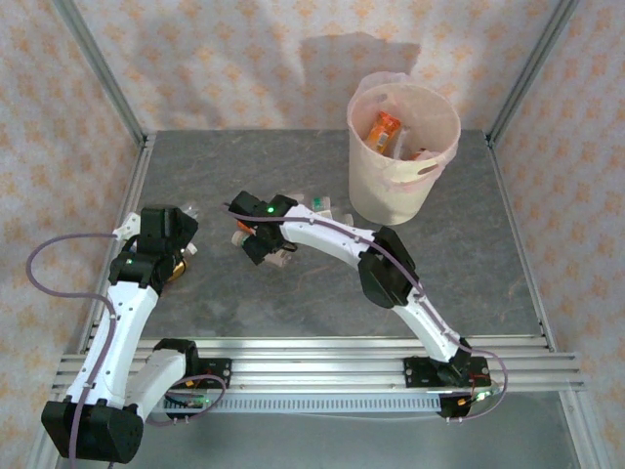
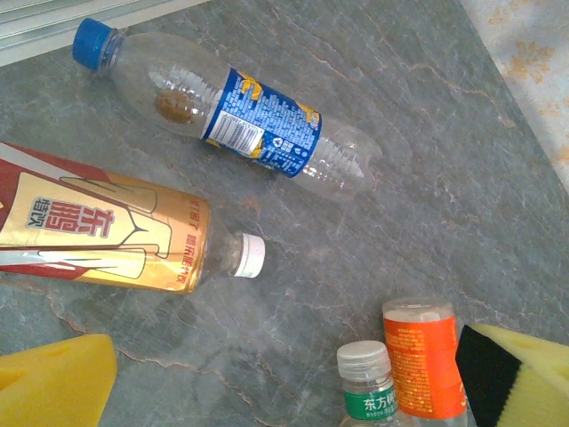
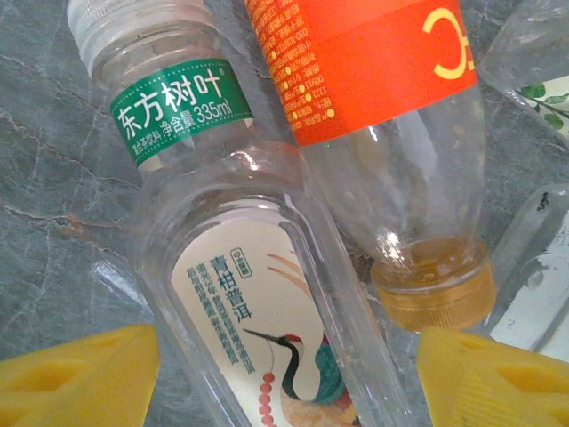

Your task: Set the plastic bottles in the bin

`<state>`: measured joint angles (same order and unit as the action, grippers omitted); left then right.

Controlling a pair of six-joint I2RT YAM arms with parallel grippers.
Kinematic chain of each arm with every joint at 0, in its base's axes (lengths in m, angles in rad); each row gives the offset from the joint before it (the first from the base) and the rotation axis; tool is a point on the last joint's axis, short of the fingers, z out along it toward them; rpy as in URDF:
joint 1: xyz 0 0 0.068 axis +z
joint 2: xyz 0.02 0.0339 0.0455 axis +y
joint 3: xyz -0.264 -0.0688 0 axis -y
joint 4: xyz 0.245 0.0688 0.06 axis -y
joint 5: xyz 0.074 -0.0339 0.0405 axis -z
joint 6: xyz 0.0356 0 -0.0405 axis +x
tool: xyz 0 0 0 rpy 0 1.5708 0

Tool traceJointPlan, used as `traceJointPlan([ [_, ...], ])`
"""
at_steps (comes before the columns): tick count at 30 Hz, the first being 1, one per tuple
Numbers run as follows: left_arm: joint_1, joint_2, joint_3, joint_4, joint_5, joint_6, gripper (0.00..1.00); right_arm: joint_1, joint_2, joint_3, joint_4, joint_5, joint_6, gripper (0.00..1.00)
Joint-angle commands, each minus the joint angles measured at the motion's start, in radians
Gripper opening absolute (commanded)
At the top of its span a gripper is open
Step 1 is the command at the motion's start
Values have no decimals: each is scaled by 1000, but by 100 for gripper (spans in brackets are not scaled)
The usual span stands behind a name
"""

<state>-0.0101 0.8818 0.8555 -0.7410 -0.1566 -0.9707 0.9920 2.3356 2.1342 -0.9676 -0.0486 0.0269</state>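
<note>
My left pincer (image 2: 284,391) hangs wide open near the counter's (image 2: 427,213) left edge, with a blue-label bottle (image 2: 267,129) and a gold-and-red energy drink bottle (image 2: 107,236) lying flat below it. My right pincer (image 3: 284,382) is open, its pads on either side of a crane-label bottle (image 3: 258,294) without touching it. An orange-label bottle (image 3: 373,116) lies just beside that one. The bin (image 1: 391,191) stands by the far right corner with a bright bottle (image 1: 384,132) inside.

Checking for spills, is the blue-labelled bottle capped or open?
Capped: the blue-labelled bottle lies on its side with its blue cap on the neck.
</note>
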Motion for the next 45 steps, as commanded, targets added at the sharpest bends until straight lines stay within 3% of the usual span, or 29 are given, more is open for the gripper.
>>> traceJointPlan([
  [1, 10, 0, -9, -20, -14, -3, 100, 1, 24, 28, -39, 14, -25, 76],
  [12, 10, -1, -10, -23, -12, -2, 100, 16, 45, 22, -47, -2, -42, 75],
  [27, 10, -4, -9, -24, -8, -3, 100, 24, 115, 45, -51, 5, -56, 81],
  [34, 10, -5, -10, -24, -10, -2, 100, 25, 145, 61, -58, -3, -58, 74],
  [45, 10, -6, -8, -29, -21, -2, 100, 45, 28, 38, -61, -45, -48, 47],
])
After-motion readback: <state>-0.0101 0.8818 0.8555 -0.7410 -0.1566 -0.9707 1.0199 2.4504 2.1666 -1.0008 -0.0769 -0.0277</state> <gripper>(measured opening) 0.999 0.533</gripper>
